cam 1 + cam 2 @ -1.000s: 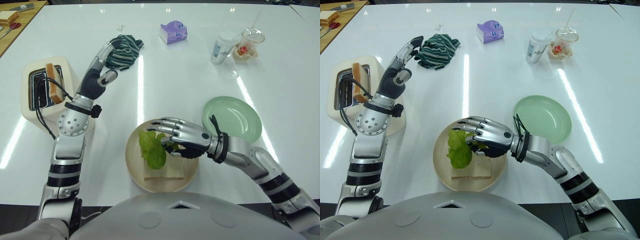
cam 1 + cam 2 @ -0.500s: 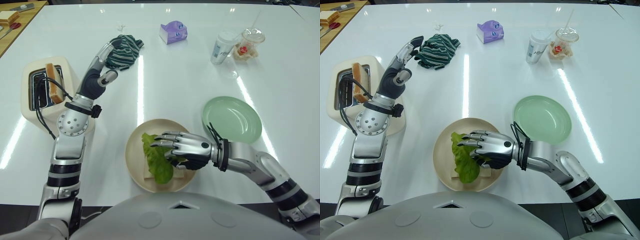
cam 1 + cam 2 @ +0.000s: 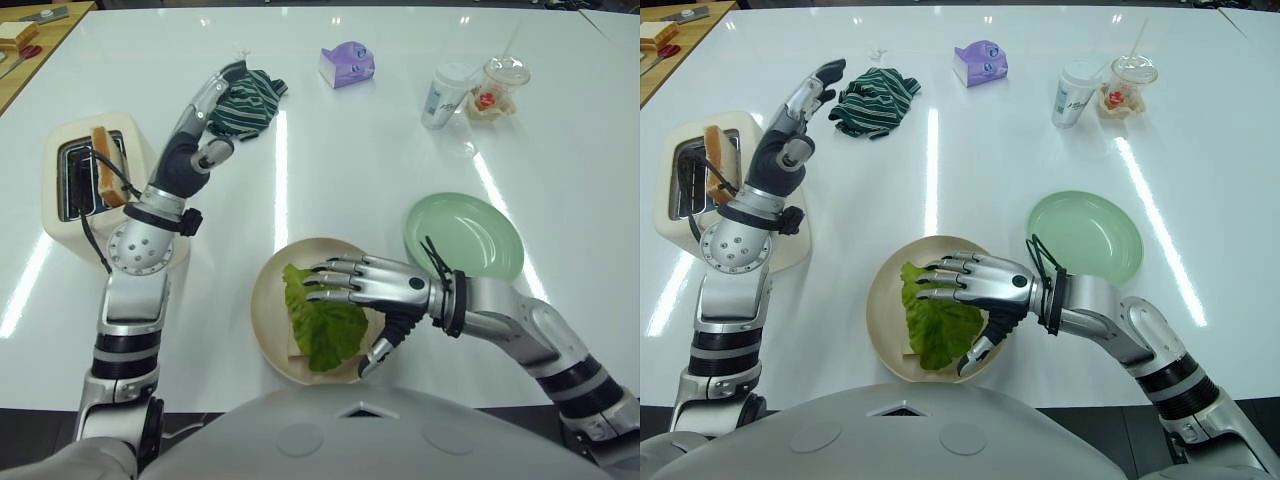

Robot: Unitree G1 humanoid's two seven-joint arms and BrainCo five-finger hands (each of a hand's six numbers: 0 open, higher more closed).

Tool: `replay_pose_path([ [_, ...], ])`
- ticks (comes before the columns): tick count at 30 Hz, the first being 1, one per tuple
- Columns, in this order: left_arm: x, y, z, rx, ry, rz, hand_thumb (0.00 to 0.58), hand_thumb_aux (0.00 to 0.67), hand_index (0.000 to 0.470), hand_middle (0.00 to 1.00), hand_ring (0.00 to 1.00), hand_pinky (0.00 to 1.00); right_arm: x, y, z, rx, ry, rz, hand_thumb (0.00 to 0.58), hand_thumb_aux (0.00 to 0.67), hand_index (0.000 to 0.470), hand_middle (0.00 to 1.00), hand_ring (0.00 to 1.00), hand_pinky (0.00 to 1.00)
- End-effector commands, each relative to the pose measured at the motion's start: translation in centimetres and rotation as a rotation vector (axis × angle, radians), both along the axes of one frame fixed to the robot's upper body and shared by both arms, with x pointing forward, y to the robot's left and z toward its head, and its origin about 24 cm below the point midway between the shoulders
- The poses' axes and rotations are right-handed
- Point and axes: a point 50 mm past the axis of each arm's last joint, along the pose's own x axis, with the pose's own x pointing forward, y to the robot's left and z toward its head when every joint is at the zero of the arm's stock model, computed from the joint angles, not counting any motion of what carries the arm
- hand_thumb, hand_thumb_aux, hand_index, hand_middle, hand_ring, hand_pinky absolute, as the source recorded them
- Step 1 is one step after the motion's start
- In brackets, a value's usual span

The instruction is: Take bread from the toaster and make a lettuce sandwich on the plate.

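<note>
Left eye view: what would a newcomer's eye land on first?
The big green lettuce leaf lying on the beige plate at the table's near edge, with the right hand spread open above it. Next, the cream toaster on the left with a bread slice standing in its slot, the left hand raised beside it.

A glossy white table point(image 3: 380, 150) spreads beyond the fingers point(image 3: 205, 100) of the left hand point(image 3: 190, 160) and the fingers point(image 3: 335, 282) of the right hand point(image 3: 385, 290). A streak of reflected light point(image 3: 281, 170) lies just right of the left fingers. A wooden counter point(image 3: 60, 35) sits well to their left. Dark floor point(image 3: 480, 420) shows nearer than the right fingers.
</note>
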Motion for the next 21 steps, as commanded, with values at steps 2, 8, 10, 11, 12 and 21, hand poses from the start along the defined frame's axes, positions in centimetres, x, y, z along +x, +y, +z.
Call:
replay_pose_path([
  [2, -2.0, 2.1, 5.9, 0.114, -0.240, 0.141, 0.000, 0.000, 0.000, 0.00, 0.00, 0.00, 0.9, -0.8, 1.9, 0.067, -0.076, -0.088, 0.000, 0.000, 0.000, 0.00, 0.00, 0.00],
  [8, -2.3, 10.6, 7.3, 0.554, -0.196, 0.620, 0.000, 0.000, 0.000, 0.00, 0.00, 0.00, 1.0, -1.5, 1.5, 0.087, -0.094, -0.158, 0.000, 0.000, 0.000, 0.00, 0.00, 0.00],
  [10, -3.3, 13.1, 6.4, 0.645, -0.076, 0.716, 0.000, 0.000, 0.000, 0.00, 0.00, 0.00, 1.0, -1.7, 1.4, 0.086, -0.100, -0.175, 0.000, 0.000, 0.000, 0.00, 0.00, 0.00],
  [11, -3.8, 13.6, 5.6, 0.672, -0.009, 0.724, 0.000, 0.000, 0.000, 0.00, 0.00, 0.00, 1.0, -1.8, 1.4, 0.086, -0.101, -0.180, 0.000, 0.000, 0.000, 0.00, 0.00, 0.00],
  [12, -4.3, 14.0, 4.6, 0.703, 0.068, 0.728, 0.000, 0.000, 0.000, 0.00, 0.00, 0.00, 1.1, -1.9, 1.5, 0.086, -0.104, -0.184, 0.000, 0.000, 0.000, 0.00, 0.00, 0.00],
  [21, -5.2, 15.1, 0.2, 0.936, 0.322, 0.795, 0.000, 0.000, 0.000, 0.00, 0.00, 0.00, 1.4, -1.4, 1.3, 0.085, -0.115, -0.170, 0.000, 0.000, 0.000, 0.00, 0.00, 0.00],
])
